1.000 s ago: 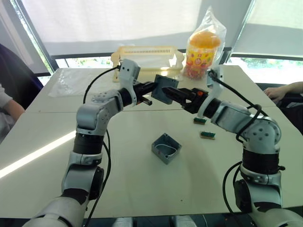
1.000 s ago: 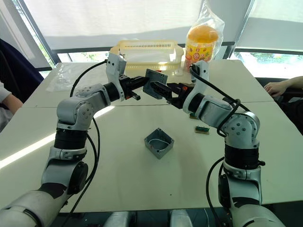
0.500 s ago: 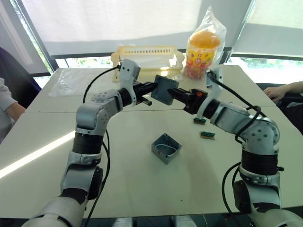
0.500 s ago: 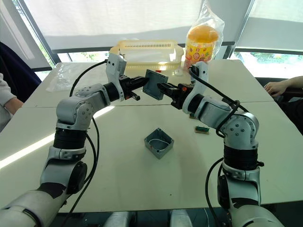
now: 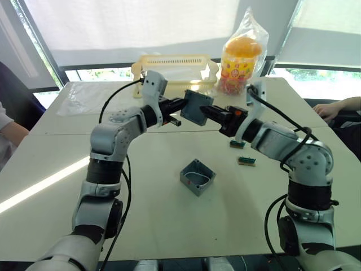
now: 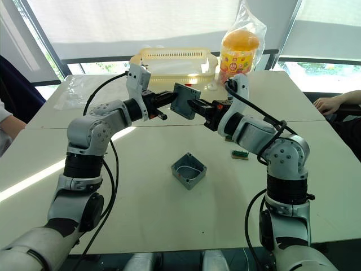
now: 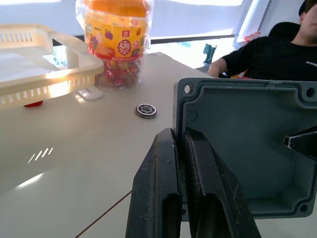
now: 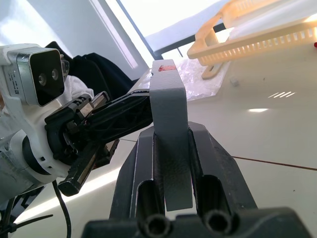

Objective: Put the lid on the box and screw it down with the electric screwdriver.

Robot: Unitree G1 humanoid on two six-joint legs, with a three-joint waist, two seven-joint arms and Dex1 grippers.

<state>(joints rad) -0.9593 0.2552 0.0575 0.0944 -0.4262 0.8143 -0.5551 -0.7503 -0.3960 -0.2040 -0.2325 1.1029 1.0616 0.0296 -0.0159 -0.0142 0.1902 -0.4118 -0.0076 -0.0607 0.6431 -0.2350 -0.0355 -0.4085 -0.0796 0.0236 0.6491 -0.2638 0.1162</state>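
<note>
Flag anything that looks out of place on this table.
A small black bearing ring lies loose on the table near the candy jar. Two small green parts sit loose beside the right arm. The lid is held on edge in mid-air by both hands, well above the box.

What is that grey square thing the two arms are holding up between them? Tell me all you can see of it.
It is the lid, a shallow square grey plate, plastic by its look, with a low rim and small screw holes at its corners. It is held on edge in the air above the table. The left gripper pinches one rim, the right gripper another.
</note>
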